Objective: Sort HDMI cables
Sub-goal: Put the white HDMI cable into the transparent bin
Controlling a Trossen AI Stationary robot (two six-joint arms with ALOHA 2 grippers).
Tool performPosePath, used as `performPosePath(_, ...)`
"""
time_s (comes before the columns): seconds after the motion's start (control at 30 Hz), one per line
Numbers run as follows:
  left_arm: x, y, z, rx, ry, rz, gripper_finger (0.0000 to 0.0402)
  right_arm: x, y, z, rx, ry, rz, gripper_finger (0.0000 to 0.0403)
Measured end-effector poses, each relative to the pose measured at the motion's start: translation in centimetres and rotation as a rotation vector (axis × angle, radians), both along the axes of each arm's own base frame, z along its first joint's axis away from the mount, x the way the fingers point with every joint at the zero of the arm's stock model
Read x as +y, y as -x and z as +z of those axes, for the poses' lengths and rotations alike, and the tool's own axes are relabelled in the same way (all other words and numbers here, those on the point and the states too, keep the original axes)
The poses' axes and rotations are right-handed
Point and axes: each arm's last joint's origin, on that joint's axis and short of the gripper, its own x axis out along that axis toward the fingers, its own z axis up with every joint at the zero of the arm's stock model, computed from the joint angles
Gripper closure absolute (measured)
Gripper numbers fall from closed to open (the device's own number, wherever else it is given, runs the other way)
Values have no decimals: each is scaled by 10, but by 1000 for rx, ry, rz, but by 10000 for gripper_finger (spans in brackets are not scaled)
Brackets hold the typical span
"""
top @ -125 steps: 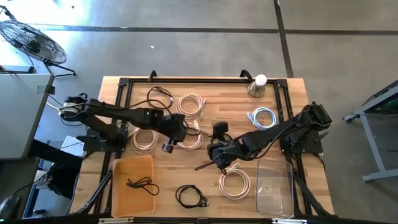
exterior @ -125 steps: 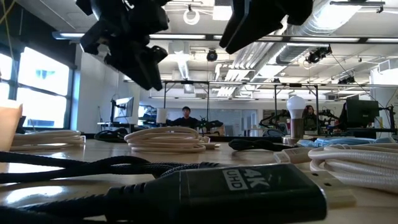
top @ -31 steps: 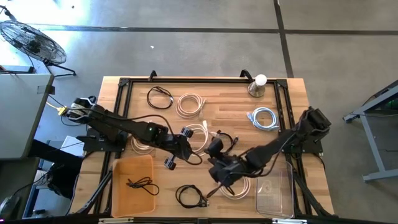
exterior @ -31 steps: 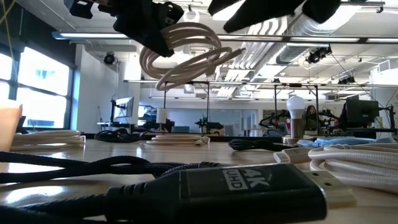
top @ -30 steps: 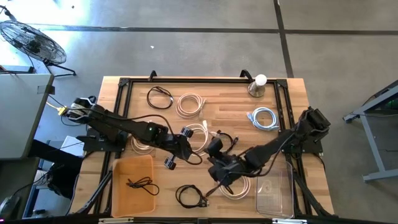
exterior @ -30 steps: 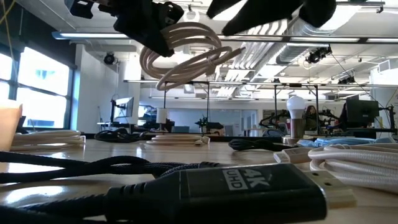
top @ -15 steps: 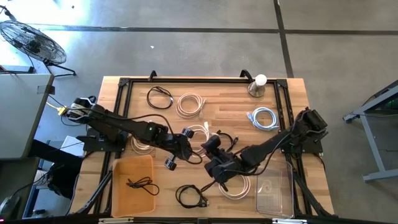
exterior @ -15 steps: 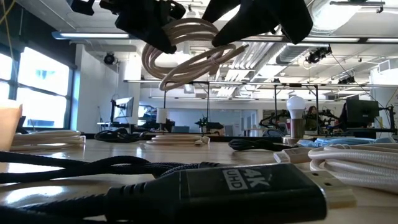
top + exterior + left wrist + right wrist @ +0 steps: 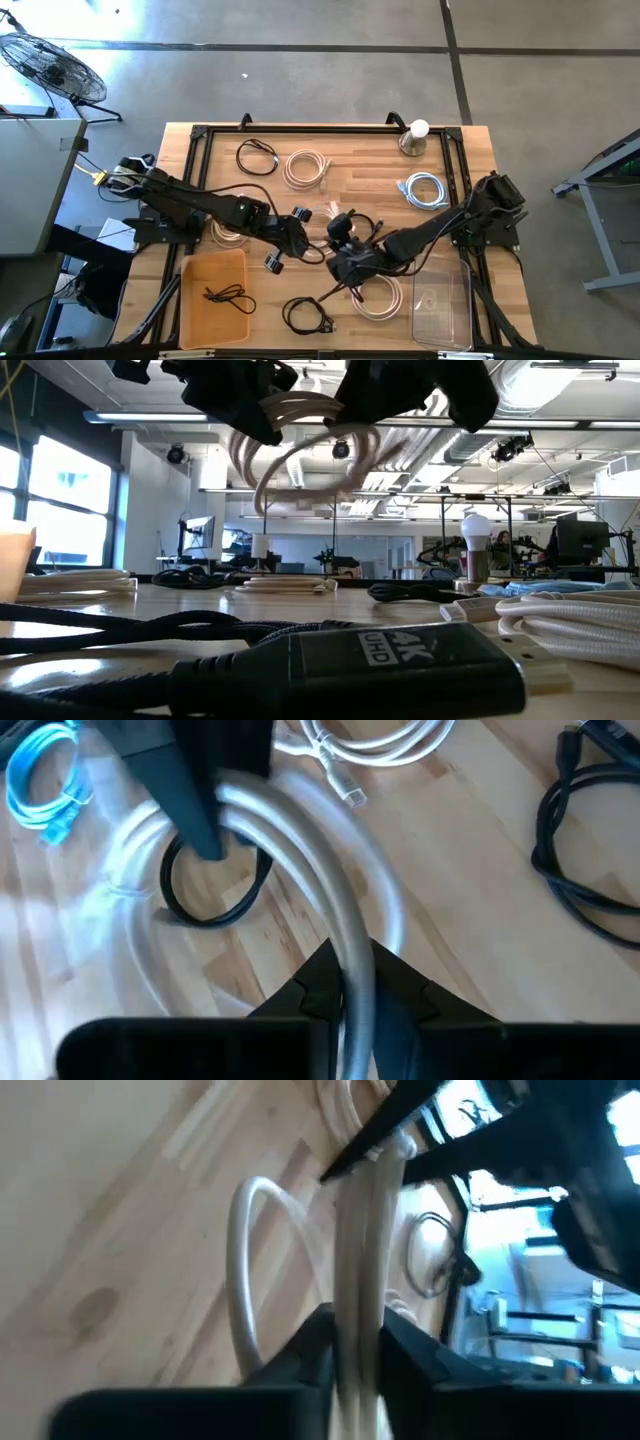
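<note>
Cream-coloured cable, wound in a loose coil [image 9: 300, 445], hung in the air over the middle of the wooden table [image 9: 360, 160] — pinched from both sides by two dark robot arms. The left gripper [image 9: 300, 240] had reached in from the table's left side, its fingers [image 9: 320, 985] pressed tight on the strands; the left wrist view showed the cable curving down between them. The right gripper [image 9: 345, 245] met it from the right, and its fingers [image 9: 310, 1345] were likewise clamped on the same coil, the pale strands passing up through the narrow gap.

Other coils lay around the table. At the far side sat a black coil [image 9: 257, 156] and beside it a cream coil [image 9: 307, 167]. A pale bluish coil [image 9: 423, 189] rested near the right edge, close to a white bulb on a stand [image 9: 415, 135]. Another cream coil [image 9: 378, 297] lay near the front, just under the right arm, and a black coil [image 9: 305, 315] sat at the front edge. One thin black cable [image 9: 225, 295] lay inside an orange bin [image 9: 190, 300] at the front left. A clear plastic bin [image 9: 443, 310] stood at the front right.
</note>
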Motion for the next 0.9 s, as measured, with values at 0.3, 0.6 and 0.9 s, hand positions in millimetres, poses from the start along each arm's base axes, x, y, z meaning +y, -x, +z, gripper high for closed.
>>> performPosePath(0.3,0,0,0,-1,0,2,372,0,0,0,-8,-27,-6,367)
performPosePath(0.6,-1,0,0,-3,9,-11,360,0,0,-1,-8,-55,-12,367)
performPosePath(0.9,-1,-1,1,-14,-10,-33,306,-1,0,-1,-2,-57,-14,367)
